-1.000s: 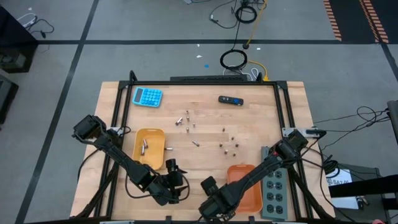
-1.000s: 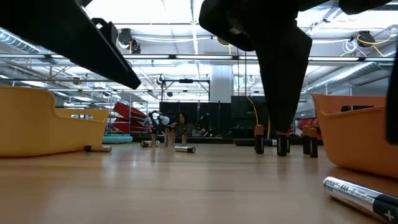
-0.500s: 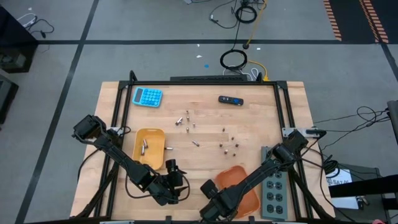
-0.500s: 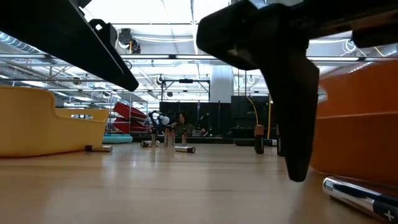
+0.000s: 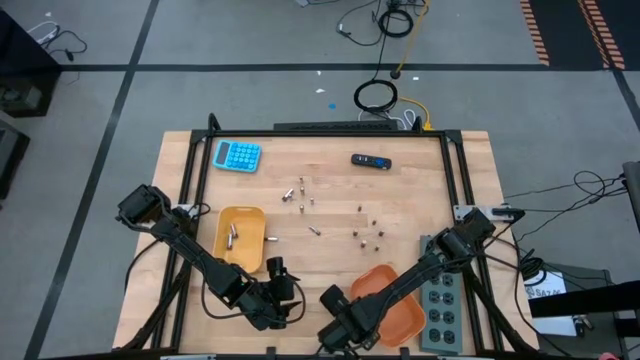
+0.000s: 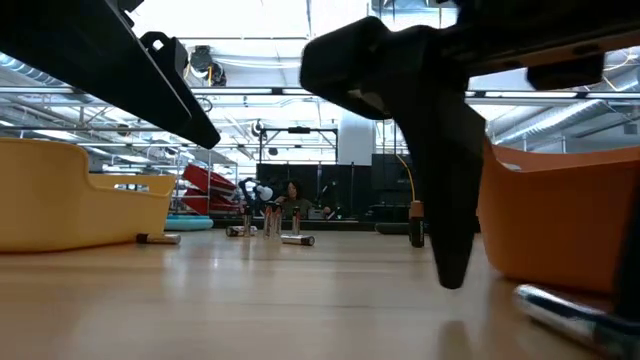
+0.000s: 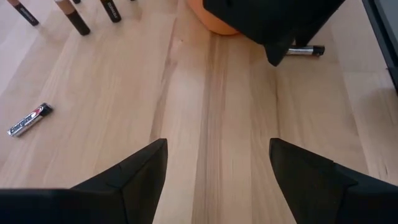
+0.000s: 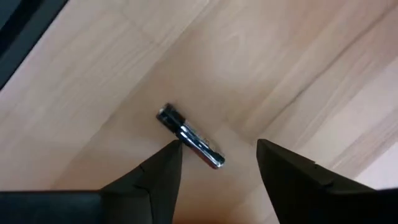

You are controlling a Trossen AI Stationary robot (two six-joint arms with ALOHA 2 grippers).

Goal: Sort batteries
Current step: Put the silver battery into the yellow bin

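Right hand (image 8: 217,165): open, empty, poised at six o'clock on the desk (image 5: 420,190) over a lone battery (image 8: 189,137) lying flat beside the orange tray (image 5: 395,310).
Left hand (image 7: 217,174): open, empty, waiting near seven o'clock.
Risk: my fingers may nudge the battery so it rolls, or knock the tray.
Other batteries (image 5: 368,232): scattered at centre; some in the yellow tray (image 5: 240,240).
High view hides the lone battery under my arm; right wrist and low views show it.
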